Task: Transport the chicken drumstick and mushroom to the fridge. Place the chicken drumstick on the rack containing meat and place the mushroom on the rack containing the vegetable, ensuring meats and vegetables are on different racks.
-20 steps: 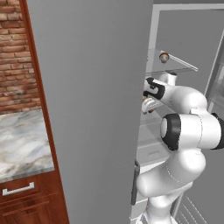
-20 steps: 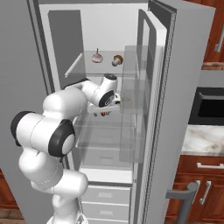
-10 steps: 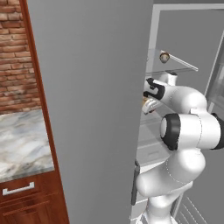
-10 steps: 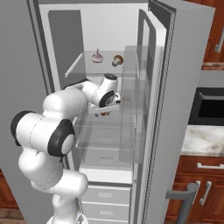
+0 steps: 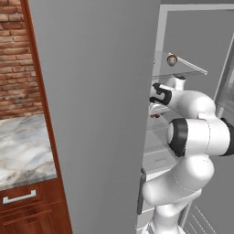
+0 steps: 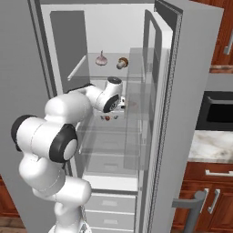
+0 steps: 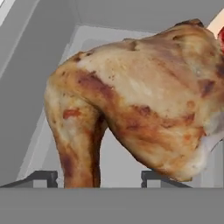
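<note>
One lumpy golden-brown roasted chicken drumstick [image 7: 131,105], mottled and glossy, close against the lens, just beyond two small dark fingertips [image 7: 41,177] parted wide; contact with the meat impossible to judge. One two-finger gripper [image 6: 114,113] reached inside the tall light-grey fridge [image 6: 191,91], over a thin clear glass middle rack [image 6: 107,134]. One small bright red chunk [image 6: 107,118] just beneath the gripper. Two items on the upper glass rack [image 6: 98,73]: one pale pinkish bulb [image 6: 101,59], one brown-capped mushroom [image 6: 122,63].
</note>
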You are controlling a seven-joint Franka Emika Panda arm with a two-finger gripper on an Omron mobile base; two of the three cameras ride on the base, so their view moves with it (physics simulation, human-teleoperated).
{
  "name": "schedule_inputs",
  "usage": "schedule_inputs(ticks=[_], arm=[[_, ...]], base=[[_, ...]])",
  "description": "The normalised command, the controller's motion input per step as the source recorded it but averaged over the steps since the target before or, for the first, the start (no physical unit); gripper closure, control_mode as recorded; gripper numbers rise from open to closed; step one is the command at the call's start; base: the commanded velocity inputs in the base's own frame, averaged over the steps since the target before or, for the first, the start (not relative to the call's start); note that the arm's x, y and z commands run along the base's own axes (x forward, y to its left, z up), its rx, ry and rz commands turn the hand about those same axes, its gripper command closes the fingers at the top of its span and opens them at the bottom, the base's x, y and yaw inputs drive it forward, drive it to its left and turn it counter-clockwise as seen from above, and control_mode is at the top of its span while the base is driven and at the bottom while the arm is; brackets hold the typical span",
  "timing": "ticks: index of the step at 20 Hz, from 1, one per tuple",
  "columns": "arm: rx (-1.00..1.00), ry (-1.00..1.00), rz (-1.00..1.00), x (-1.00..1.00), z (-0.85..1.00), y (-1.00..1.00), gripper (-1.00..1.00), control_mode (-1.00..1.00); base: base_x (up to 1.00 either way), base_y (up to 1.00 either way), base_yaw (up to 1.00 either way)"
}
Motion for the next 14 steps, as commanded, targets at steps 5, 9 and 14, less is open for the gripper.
schedule_inputs(ticks=[5,9,14], arm=[[0.23,-0.53,-0.67,0.16,-0.04,0.39,-1.00,-1.00],[0.18,-0.73,-0.46,-0.36,-0.01,0.47,-1.00,-1.00],[0.10,-0.25,-0.21,-1.00,0.95,-0.15,-1.00,-1.00]], base=[[0.00,0.00,0.00],[0.00,0.00,0.00],[0.00,0.00,0.00]])
